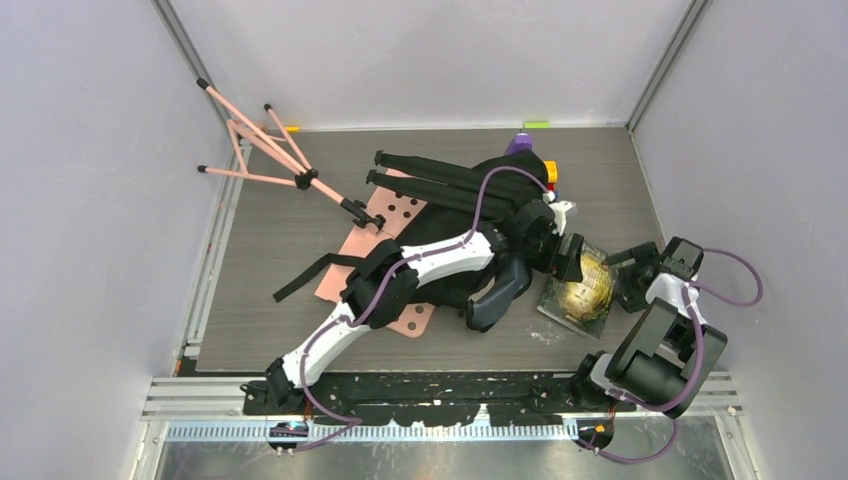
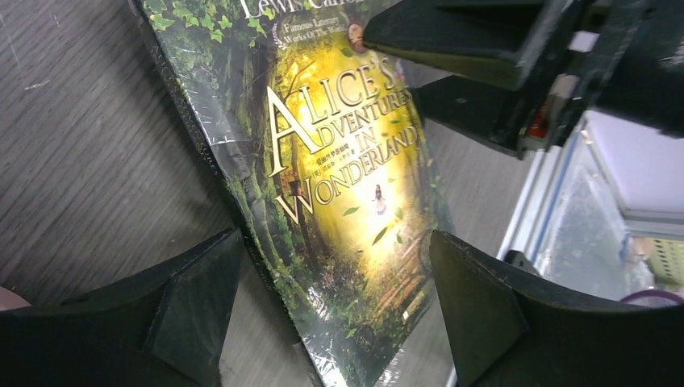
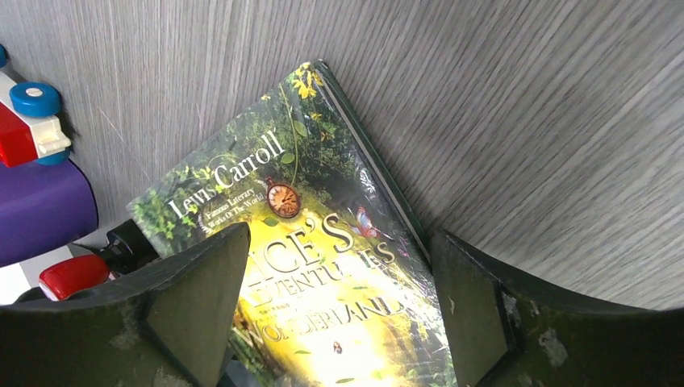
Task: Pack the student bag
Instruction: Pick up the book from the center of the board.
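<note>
- One large black soft fabric backpack [image 1: 445,222] is seen lying flat at the middle of the grey wood-grain table [image 1: 280,250], partly on one pink perforated board [image 1: 412,322].
- Two black shoulder straps [image 1: 430,170] are stretched out on its far side.
- One glossy picture-covered book [image 1: 592,292] is laid flat just right of the backpack.
- Two grippers are held above the book. The left gripper [image 2: 335,242] is spread wide, with nothing grasped.
- The right gripper [image 3: 339,234] is likewise spread, and nothing is held.
- One pink folding tripod stand [image 1: 265,150] is placed at the far left.
- One purple cylinder [image 3: 40,210] and one red-and-white toy with blue wheels [image 3: 28,121] are seen beyond the book.
</note>
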Controlling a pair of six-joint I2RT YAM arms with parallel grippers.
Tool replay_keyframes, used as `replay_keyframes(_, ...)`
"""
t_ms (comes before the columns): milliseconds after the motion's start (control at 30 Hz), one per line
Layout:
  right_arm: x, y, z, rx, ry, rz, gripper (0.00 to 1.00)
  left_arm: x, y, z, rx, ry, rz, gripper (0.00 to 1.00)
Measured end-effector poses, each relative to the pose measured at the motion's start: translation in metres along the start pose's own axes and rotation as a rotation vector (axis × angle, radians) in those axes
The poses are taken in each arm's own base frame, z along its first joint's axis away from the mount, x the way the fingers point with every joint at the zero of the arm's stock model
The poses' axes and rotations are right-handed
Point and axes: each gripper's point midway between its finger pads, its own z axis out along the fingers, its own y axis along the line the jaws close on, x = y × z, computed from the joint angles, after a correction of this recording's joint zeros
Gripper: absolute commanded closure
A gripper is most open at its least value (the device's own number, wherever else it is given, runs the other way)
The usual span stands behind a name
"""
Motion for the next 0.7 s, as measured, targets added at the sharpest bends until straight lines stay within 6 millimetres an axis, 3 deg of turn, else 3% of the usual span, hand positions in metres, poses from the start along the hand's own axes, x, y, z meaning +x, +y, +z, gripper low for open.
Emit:
replay_keyframes(200, -0.001, 0.002, 0.001, -0.016, -0.015, -0.007, 0.15, -0.016, -0.026, -0.021, 0.066, -0.047, -0.024, 0.14)
replay_keyframes(333, 0.006, 0.013, 0.005, -0.056, -0.019, -0.044, 0.16, -0.026, -0.050, -0.042, 0.117, -0.089, -0.020, 0.14)
replay_keyframes(500, 0.045, 0.045, 0.008, -0.149, 0.063, -0.093, 0.16, -0.035, -0.076, -0.069, 0.173, -0.145, -0.006, 0.14)
replay_keyframes(700, 0.075, 0.066, 0.008, -0.194, 0.117, -0.105, 0.16, -0.036, -0.080, -0.102, 0.145, -0.190, 0.023, 0.14)
